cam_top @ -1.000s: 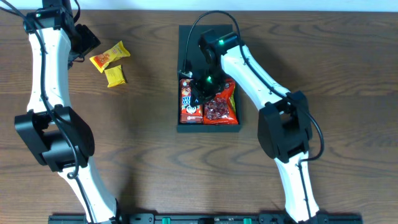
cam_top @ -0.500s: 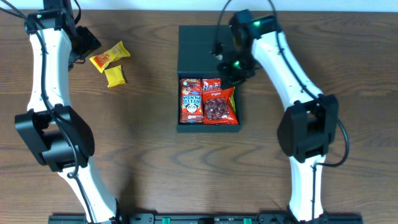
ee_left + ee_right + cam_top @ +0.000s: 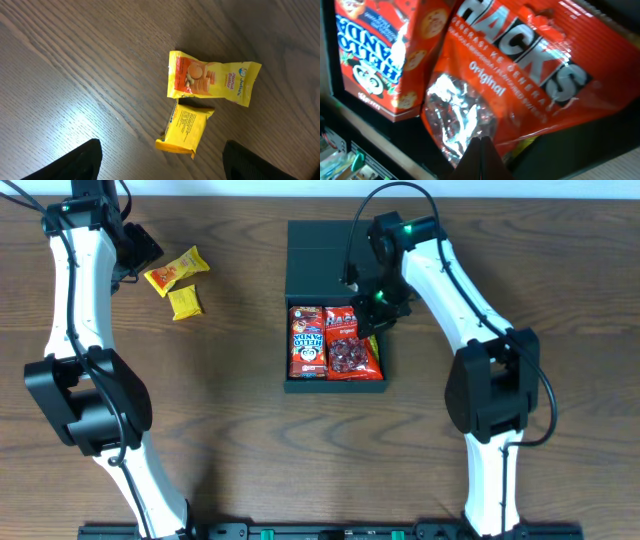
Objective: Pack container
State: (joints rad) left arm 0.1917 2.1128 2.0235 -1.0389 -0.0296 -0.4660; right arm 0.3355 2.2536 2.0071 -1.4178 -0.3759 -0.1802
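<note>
We are looking down on a dark wooden bench [image 3: 240, 450]. The container [image 3: 330, 260], a dark shallow box, is lying mid-bench toward the far edge. Its far part is showing only bare dark surface, while its near part is holding two packets side by side and touching: a red Hello Panda box [image 3: 308, 340] on the left and a red Hacks bag [image 3: 352, 352] on the right. In the right wrist view the box's edge is overlapping the bag, and a sliver of yellow [image 3: 522, 146] is peeking out under the bag's edge; we cannot tell what it is. The right arm [image 3: 445, 280] is reaching in from the right, and the right jaws are hanging over the container's right rim, by the far end of the bag. Their dark fingers [image 3: 481, 157] are meeting in a single wedge, pressed together with nothing between them. Well apart, at the far left, two packets are lying on the bench, touching at a corner: an orange-yellow biscuit packet [image 3: 177, 270] and a smaller yellow packet [image 3: 185, 302]. The left arm [image 3: 75, 310] is holding the left jaws above the bench just beside them, with the fingers [image 3: 82, 161] spread wide and gripping nothing.
</note>
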